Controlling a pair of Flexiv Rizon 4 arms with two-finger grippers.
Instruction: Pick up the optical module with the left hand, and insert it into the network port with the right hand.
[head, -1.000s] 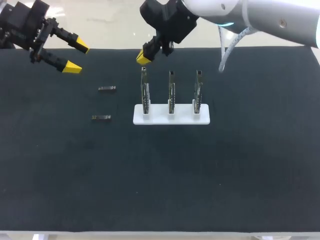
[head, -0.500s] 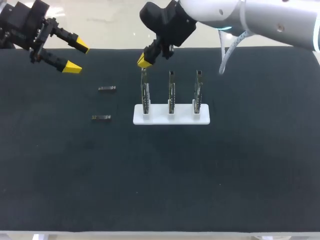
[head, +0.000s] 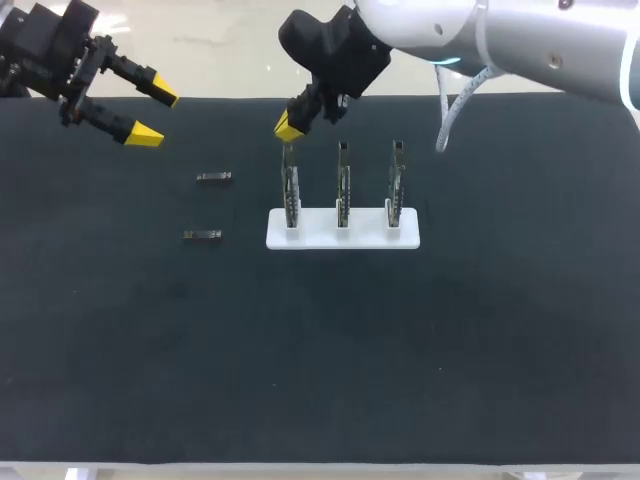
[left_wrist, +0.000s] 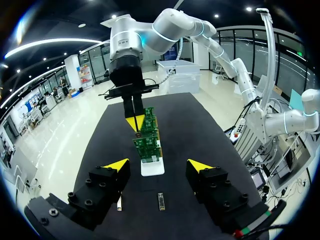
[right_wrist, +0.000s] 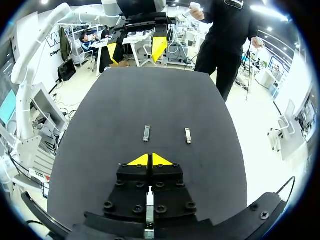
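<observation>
Optical modules, two of them, lie flat on the dark table (head: 320, 350), both to the left of the white holder (head: 365, 238). The far optical module (head: 214, 178) and the near optical module (head: 203, 235) are apart from each other, each lying lengthwise left to right, and no end effector touches either. The near one sits roughly level with the holder's base, the far one further back. Three green circuit boards (head: 343, 190) stand upright in the holder in a row running left to right. The left end effector (head: 156, 116) hangs over the table's far left corner, well apart from both modules. It is released, its two yellow-tipped fingers spread wide with nothing between them. In the left wrist view the near module shows on the table below the gap between those fingers, and the far one is partly hidden beside one of them. The right arm comes in from the right and reaches past the middle. The right end effector (head: 288, 126) is just above the top edge of the leftmost board (head: 289, 190). It is clenched, its yellow tips pressed together, and the right wrist view shows nothing held between them.
</observation>
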